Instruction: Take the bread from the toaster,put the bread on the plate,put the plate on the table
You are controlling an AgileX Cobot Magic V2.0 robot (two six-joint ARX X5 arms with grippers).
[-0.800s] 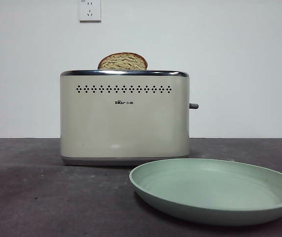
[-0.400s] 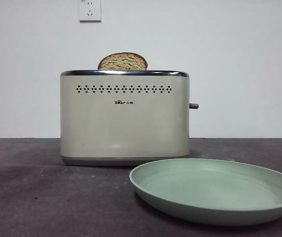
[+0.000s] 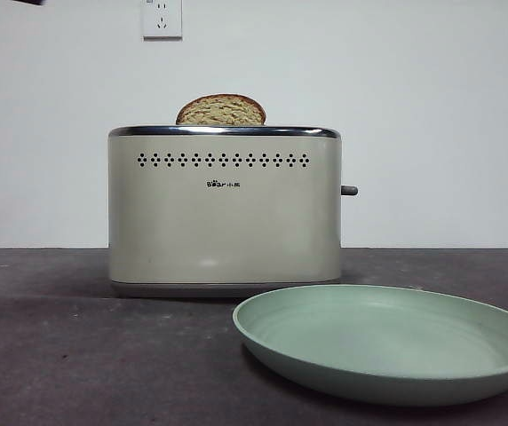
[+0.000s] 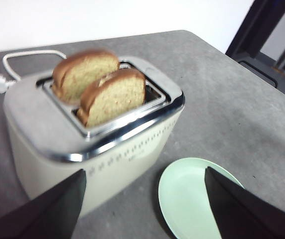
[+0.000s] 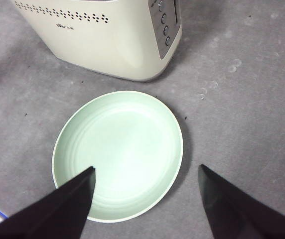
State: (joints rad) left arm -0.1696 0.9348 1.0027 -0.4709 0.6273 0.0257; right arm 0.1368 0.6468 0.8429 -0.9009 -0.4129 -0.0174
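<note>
Left wrist view, released left pincer (image 4: 142, 199) above bread (image 4: 113, 97) in toaster (image 4: 58, 149)

Your left gripper (image 4: 142, 204) hangs high with its jaws spread wide apart, holding nothing. Your right gripper (image 5: 145, 199) is likewise raised, jaws wide and unloaded. In the front view, only one black arm tip (image 3: 30, 2) shows at a top corner.

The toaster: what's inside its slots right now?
The toaster holds two slices of bread, one per slot, their domed tops poking out. The lower parts are hidden inside the slots. From the front view only one slice shows; the second is covered behind it.
</note>
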